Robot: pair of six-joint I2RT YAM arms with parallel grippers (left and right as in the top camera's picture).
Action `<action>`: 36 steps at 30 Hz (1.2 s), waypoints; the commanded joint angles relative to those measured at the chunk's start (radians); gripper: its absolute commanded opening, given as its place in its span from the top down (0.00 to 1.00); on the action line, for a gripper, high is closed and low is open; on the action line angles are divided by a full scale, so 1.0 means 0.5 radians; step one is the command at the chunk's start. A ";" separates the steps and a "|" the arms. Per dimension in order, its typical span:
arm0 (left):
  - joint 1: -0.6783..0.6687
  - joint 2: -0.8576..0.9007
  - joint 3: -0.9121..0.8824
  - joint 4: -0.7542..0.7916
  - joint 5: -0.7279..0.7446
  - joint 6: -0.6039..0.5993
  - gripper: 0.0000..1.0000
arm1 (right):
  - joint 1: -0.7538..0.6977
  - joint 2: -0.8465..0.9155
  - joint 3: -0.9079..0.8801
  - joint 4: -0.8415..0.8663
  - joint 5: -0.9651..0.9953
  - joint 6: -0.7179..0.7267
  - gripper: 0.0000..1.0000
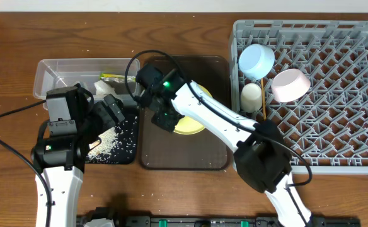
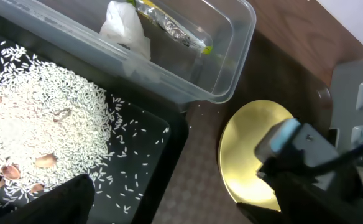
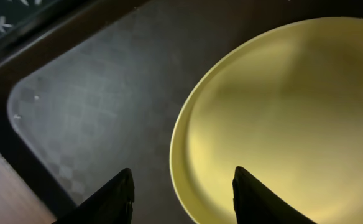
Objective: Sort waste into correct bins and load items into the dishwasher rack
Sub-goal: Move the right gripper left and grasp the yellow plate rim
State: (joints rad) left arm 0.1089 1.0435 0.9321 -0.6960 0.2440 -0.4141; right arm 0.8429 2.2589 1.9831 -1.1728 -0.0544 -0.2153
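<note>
Plate point(image 3: 281, 118) lies on the brown tray point(image 3: 94, 106), unracked, with bowl point(image 1: 256, 60) and cup point(image 1: 251, 96) in the rack point(image 1: 360, 126) and rice point(image 2: 45, 112), tissue point(image 2: 124, 28) and wrapper point(image 2: 172, 28) binned; right tool point(image 3: 183, 186), apart, straddles its rim; left tool point(image 1: 115, 107) apart.

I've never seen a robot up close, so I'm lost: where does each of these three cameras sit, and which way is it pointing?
Overhead: fixed above the table, looking straight down; the left arm and right arm show, beside the dishwasher rack.
Left wrist: on the left arm, looking down at rice in the black tray and the clear tub; both fingers show.
Right wrist: on the right arm, close above the brown tray; the open right claw shows.
Shared: all three see the yellow plate.
</note>
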 commanded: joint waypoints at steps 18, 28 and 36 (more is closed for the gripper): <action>0.008 0.002 0.043 0.003 -0.005 0.025 0.04 | 0.002 0.211 0.034 0.043 0.060 0.042 0.52; 0.008 0.002 0.043 -0.007 -0.005 0.025 0.04 | 0.003 0.211 -0.011 0.049 0.056 0.041 0.52; 0.008 0.002 0.043 -0.007 -0.005 0.025 0.04 | 0.004 0.211 -0.138 0.091 0.055 0.042 0.53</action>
State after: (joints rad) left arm 0.1089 1.0435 0.9321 -0.6971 0.2440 -0.4141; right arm 0.8421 2.3554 1.9381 -1.1313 -0.0288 -0.2100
